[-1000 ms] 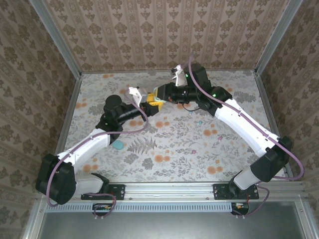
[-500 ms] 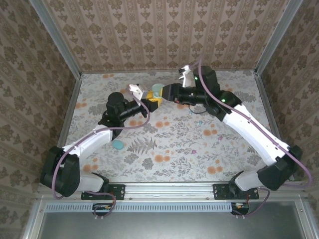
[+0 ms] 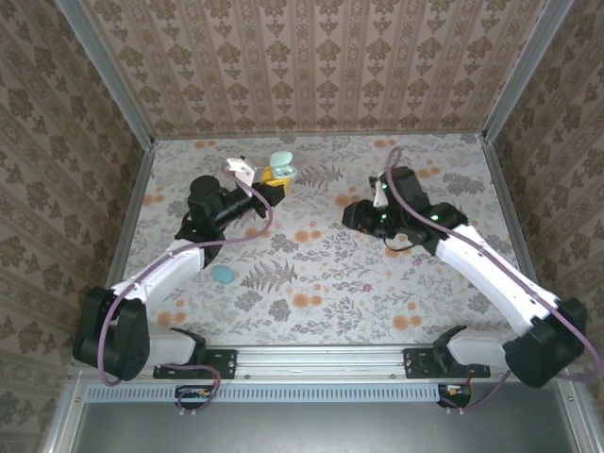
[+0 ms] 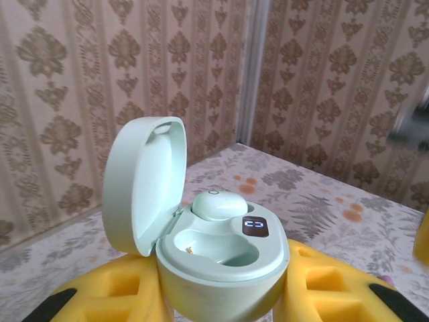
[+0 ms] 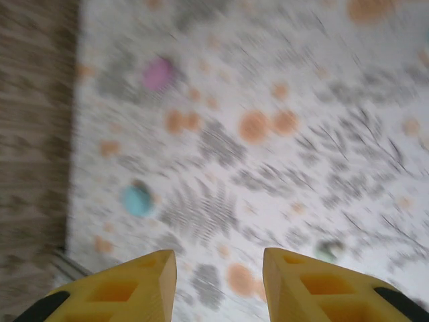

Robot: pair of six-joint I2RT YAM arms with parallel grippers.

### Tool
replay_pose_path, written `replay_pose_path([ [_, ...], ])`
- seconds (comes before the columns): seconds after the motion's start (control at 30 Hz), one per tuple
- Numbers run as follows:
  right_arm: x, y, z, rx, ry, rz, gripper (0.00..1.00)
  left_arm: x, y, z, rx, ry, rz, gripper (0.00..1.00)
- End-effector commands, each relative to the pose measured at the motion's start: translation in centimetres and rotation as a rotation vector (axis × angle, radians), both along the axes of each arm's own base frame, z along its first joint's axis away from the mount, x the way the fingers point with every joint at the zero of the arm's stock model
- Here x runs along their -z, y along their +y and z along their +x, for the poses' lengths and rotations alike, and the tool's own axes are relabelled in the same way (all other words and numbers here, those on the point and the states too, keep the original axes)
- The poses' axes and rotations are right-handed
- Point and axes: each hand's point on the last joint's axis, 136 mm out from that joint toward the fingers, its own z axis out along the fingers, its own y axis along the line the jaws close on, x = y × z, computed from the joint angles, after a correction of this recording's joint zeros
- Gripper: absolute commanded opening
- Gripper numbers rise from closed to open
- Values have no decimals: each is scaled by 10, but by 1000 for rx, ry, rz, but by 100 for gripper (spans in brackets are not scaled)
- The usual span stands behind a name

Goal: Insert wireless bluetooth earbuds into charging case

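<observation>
Left gripper (image 4: 224, 298) is clamping the mint-green oval plastic charging case (image 4: 221, 265), with its yellow fingers (image 4: 110, 295) pressing on the base from both sides. The case is sitting upright with its mouth facing up. Its hinged lid (image 4: 144, 184) is standing open on the left in the left wrist view, hollow side facing across the wells. The long axis looks to be running away from that camera, since the two wells are lying one behind the other.

The far well is carrying a mint-green rounded earbud (image 4: 218, 203), seated dome up. The near well is showing bare, glossy, with a small contact speck inside. A small dark display (image 4: 255, 227) is glowing blue on the right rim.

In the top view the case (image 3: 281, 168) is hanging over the far-left part of the floral-patterned table (image 3: 311, 311), near the back wall, at the tip of the left gripper (image 3: 269, 181). It is being held clear of the table.

A teal rounded object is lying on the table just beside the left forearm, well apart from the case. It is showing as a blurred blob (image 5: 137, 199) in the right wrist view.

Right gripper (image 3: 351, 214) is hanging over mid-table. Its fingers are apart with nothing between them (image 5: 218, 268).
</observation>
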Motion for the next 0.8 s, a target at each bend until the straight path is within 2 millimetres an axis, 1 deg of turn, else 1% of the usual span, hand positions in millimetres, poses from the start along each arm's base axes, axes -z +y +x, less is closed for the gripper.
replay_pose_path([
  [0.0, 54, 3, -18, -120, 144, -114, 41, -21, 13, -7, -38, -60, -16, 32],
  [0.07, 75, 16, -19, -204, 192, -144, 42, -26, 18, -11, -53, -74, -12, 32],
  [0.1, 83, 22, -19, -241, 207, -158, 43, -28, 21, -12, -64, -80, -10, 32],
  [0.2, 103, 40, -15, -335, 234, -198, 45, -36, 27, -18, -87, -101, -6, 32],
  [0.3, 120, 49, -10, -400, 272, -256, 45, -42, 32, -24, -99, -112, -7, 33],
  [0.4, 137, 52, -8, -437, 300, -297, 45, -46, 34, -29, -106, -122, -5, 32],
  [0.53, 147, 50, -9, -461, 330, -328, 45, -48, 36, -30, -113, -126, -4, 33],
  [0.77, 162, 45, -21, -463, 382, -333, 45, -50, 31, -27, -92, -125, -10, 33],
])
